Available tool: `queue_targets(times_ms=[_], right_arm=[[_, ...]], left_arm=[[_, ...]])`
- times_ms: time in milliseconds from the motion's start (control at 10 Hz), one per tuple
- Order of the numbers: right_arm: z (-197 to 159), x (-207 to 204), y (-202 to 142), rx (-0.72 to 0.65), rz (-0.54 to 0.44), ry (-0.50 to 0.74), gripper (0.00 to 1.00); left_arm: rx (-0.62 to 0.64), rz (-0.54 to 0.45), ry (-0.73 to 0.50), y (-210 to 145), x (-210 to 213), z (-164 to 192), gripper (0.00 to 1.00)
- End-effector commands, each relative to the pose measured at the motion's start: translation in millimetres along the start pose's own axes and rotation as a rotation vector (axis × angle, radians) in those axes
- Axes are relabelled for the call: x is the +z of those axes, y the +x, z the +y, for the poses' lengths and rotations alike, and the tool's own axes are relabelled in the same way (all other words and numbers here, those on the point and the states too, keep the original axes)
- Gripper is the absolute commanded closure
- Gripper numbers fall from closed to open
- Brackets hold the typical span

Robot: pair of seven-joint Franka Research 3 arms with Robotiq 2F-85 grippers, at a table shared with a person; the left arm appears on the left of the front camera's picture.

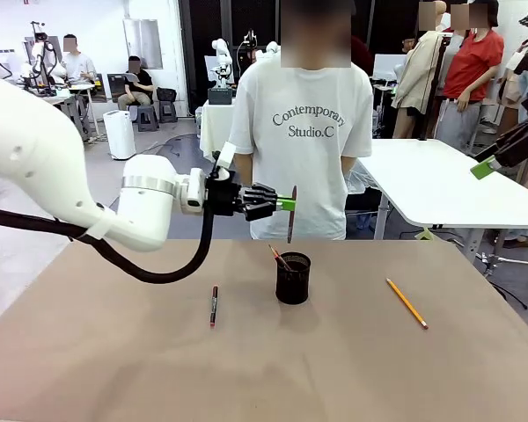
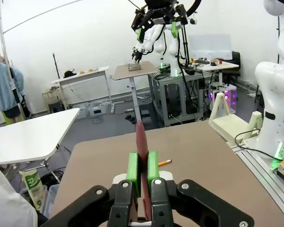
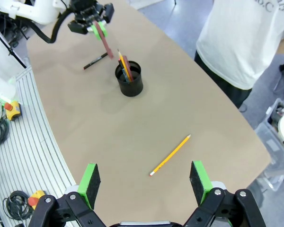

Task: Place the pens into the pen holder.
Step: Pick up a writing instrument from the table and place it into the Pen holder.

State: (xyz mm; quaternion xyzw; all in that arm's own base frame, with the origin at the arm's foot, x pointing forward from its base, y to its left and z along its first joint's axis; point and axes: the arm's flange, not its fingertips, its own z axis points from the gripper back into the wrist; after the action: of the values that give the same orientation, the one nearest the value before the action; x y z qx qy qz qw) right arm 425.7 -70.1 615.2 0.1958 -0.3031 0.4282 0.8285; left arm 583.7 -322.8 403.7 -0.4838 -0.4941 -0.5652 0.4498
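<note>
Brown tabletop (image 1: 114,352), front view: we read "Contemporary Studio.C" on a person's white T-shirt (image 1: 273,79). Our left gripper (image 1: 288,204) pinches one brownish-red pen (image 1: 290,227) upright near the small black mesh pen holder (image 1: 292,281). One dark red-ended pen (image 1: 214,305) and one yellow-orange pencil (image 1: 407,303) lie flat on the table.

Left wrist view: we see green pads (image 2: 133,165) clamping that pen, its lower end hidden.

Right wrist view: the right gripper (image 3: 144,182) has its fingers spread, empty. We cannot count the holder's sticks.
</note>
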Motion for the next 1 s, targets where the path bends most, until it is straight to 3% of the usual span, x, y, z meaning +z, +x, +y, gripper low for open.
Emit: queue_targets(times_ms=[0,500,600,900], right_arm=[[0,1,2,-0.002,-0.01,-0.001,0.0],[0,1,2,-0.002,-0.01,-0.001,0.0],[0,1,2,-0.002,-0.01,-0.001,0.0],[0,1,2,-0.002,-0.01,-0.001,0.0]], left_arm=[[-0.004,-0.004,-0.004,-7,-11,18,1.0],[0.025,0.013,-0.017,-55,-31,39,1.0],[0.033,0.012,-0.016,-58,-31,40,0.85],[0.03,0.007,-0.013,-58,-30,39,0.26]])
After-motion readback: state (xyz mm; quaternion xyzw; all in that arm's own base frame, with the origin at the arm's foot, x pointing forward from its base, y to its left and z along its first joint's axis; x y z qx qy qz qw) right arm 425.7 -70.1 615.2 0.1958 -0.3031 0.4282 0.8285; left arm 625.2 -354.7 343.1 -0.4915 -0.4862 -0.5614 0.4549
